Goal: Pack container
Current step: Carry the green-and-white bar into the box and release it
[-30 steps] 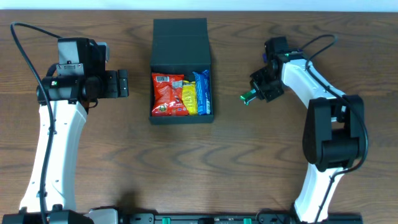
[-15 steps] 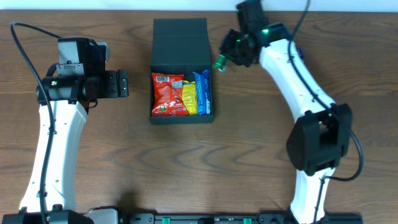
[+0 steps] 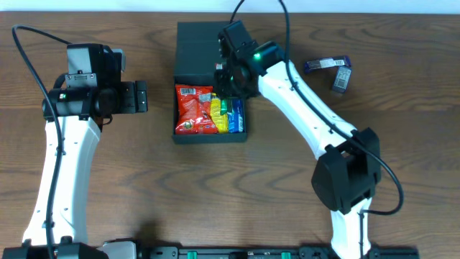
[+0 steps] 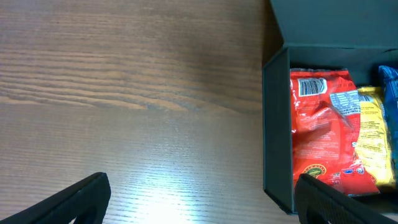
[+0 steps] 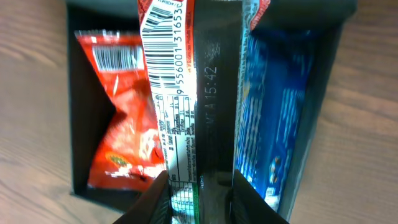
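Note:
The container (image 3: 210,138) is a dark green-black box at the table's back middle, with its flap lid (image 3: 208,39) open toward the far side. Inside lie a red packet (image 3: 192,109), a yellow packet (image 3: 217,121) and a blue packet (image 3: 238,119). My right gripper (image 3: 226,99) is over the box, shut on a green-edged packet (image 5: 186,93) with a barcode, which hangs down between the red (image 5: 121,118) and blue (image 5: 273,106) packets. My left gripper (image 3: 141,96) is open and empty, left of the box; its view shows the box wall (image 4: 277,124).
Two more snack packets lie on the table at the back right: a dark purple bar (image 3: 327,65) and a smaller packet (image 3: 342,79). The right arm stretches diagonally across the table's right half.
My right arm has swung from the right side of the table to over the box, carrying the green-edged packet. The left arm has not moved.

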You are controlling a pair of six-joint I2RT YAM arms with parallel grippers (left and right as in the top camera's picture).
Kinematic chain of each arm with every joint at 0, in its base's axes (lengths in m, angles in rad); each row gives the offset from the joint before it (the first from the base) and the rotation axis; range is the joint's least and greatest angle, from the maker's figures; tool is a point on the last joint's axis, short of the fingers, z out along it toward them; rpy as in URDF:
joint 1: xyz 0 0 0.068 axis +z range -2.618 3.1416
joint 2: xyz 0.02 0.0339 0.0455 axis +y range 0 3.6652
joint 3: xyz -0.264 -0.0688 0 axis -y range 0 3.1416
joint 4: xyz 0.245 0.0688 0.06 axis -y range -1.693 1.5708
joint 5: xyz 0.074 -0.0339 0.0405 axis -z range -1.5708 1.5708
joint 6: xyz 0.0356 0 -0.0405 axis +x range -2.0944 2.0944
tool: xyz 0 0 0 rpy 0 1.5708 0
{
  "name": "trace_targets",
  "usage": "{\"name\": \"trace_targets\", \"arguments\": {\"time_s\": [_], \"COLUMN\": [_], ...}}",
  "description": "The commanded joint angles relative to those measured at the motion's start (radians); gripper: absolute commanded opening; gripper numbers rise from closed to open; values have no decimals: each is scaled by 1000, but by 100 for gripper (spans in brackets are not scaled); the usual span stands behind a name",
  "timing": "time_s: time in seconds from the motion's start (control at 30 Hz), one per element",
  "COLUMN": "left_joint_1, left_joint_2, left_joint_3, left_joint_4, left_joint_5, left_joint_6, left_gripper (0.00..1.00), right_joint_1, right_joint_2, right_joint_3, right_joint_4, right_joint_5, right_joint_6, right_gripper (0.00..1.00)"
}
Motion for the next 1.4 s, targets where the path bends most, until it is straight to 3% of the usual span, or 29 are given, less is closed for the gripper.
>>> {"name": "trace_targets", "arguments": {"time_s": [0.0,0.73,0.77,0.87,0.97,1.2,1.37], "left_joint_1": [3,3,3,3,3,3,3], "left_joint_2": [-9,-9,-9,-9,-9,-9,-9], "left_joint_3": [22,22,22,22,22,22,22], "left_joint_4": [-3,-3,-3,-3,-3,-3,-3], "left_joint_5": [-10,-6,-6,-6,-6,-6,-6], "left_joint_6": [11,10,10,10,10,11,11], "left_gripper": [95,95,95,95,95,95,95], "right_joint_1": [8,40,40,40,34,-22,-86], "right_joint_2": [16,129,130,130,129,60,-25], "right_joint_3": [-10,-13,-13,-13,-11,66,139], "right_joint_4": [-24,-22,-21,-19,-18,-39,-32], "right_joint_5": [6,-15,-16,1,16,32,235], "right_joint_6": [-43,37,37,40,42,89,146], "right_gripper": [25,24,26,52,66,70,75]}}
